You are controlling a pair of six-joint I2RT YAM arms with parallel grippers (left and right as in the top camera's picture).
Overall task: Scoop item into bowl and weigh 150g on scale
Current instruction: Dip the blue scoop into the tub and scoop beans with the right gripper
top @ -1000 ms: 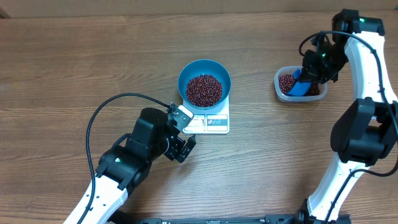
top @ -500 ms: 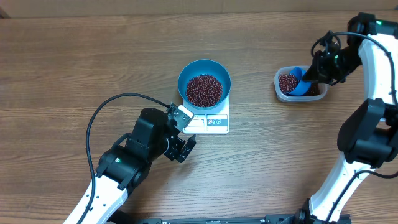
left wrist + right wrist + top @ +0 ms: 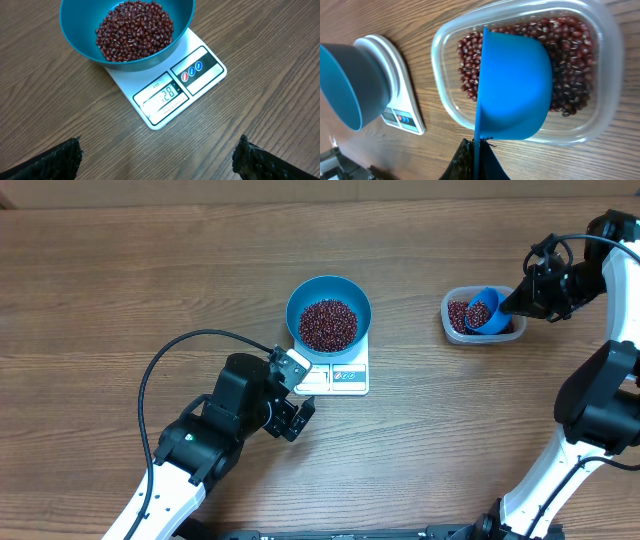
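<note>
Starting at the right pincer: it's clamped tight on the handle of the little blue scoop, jaws pinched narrow around it. The scoop's cup sits right in front of the pincer, inside the clear tub. From the overhead view it looks like there's a load of beans in it. More loose beans lie in the tub under and beside the cup. The scoop's long axis runs from the pincer out to its left, so it's already pointing roughly toward the target.

Well off to that pincer's left, with a bare stretch of desk in between, is the light blue bowl. It sits on the white scale, on the far end from the display, with a decent heap of beans in it. The display is lit, but I can't read the digits for sure from the left wrist view.

The left pincer is way closer to the bowl, hovering just on the near side of the scale. Its jaws are spread wide and holding nothing, so it seems to be just watching the display.

My read: the next move is all on the right arm. It needs to lift the scoop clear of the tub wall, carry it level straight left to the bowl, then tip. The risk I'd guess at is spilling beans on that long crossing.
</note>
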